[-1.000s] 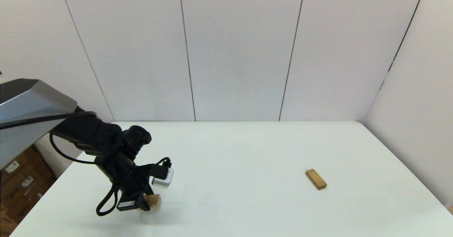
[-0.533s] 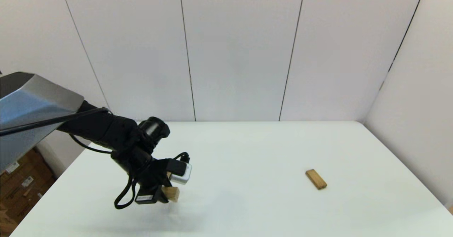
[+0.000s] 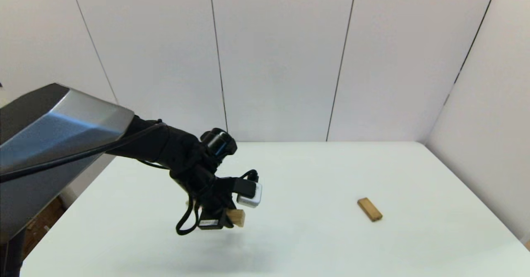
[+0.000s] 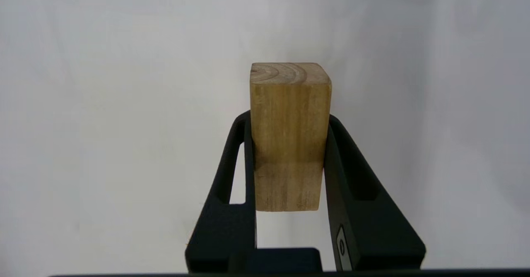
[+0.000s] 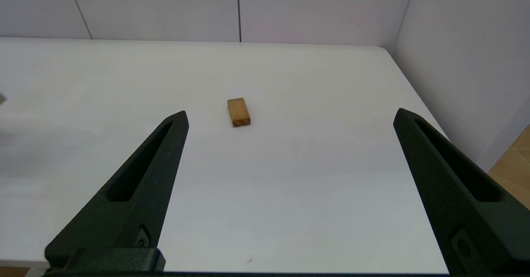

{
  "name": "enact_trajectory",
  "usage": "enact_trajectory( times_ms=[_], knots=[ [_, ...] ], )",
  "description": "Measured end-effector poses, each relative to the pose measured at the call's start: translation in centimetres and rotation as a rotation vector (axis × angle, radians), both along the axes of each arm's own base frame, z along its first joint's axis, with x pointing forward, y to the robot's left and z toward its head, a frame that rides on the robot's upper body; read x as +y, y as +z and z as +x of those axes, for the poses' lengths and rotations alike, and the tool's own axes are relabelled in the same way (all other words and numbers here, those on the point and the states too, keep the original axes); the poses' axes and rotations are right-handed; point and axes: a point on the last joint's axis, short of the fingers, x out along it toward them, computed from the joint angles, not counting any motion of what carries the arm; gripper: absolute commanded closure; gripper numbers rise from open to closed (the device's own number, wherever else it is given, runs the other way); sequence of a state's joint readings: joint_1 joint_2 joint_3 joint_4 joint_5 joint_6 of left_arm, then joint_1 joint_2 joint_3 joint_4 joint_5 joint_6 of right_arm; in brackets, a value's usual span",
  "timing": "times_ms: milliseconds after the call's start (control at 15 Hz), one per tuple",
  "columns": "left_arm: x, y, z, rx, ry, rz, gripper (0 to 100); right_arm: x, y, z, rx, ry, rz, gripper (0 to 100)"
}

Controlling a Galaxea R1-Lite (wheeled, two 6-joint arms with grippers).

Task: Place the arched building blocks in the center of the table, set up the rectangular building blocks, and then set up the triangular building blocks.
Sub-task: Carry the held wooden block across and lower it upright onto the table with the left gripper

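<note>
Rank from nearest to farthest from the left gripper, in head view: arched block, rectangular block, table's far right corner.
1. arched block: in the left gripper.
2. rectangular block: lying to its right.
3. table's far right corner: at the wall.

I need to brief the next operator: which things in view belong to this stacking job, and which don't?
Part of the job:
- arched block, held above the table by the left gripper
- rectangular block, flat on the table's right side
- right gripper, open, unused

Just lying about:
- nothing visible on the table

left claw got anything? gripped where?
Yes: the left claw holds the arched block clamped across its two long side faces near mid-length. The right claw is open and empty.
</note>
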State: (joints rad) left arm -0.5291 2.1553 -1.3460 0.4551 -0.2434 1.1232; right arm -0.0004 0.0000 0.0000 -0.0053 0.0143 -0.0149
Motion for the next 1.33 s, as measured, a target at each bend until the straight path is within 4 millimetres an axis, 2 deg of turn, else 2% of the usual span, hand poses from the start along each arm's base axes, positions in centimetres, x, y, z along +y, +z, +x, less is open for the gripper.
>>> enact_trajectory(
  times_ms=[267,600,1000,1333],
  knots=[
    [-3.2,-0.3,0.2,0.009,-0.006,-0.015,100,0.0,0.0,0.0,0.0,0.0,0.0,0],
    [-6.6,-0.4,0.5,0.113,0.062,0.011,100,0.0,0.0,0.0,0.0,0.0,0.0,0],
    [-8.4,-0.9,1.5,0.207,0.077,0.081,100,0.0,0.0,0.0,0.0,0.0,0.0,0],
    [-9.3,-2.8,2.6,0.196,0.048,0.08,100,0.0,0.0,0.0,0.0,0.0,0.0,0]
  ],
)
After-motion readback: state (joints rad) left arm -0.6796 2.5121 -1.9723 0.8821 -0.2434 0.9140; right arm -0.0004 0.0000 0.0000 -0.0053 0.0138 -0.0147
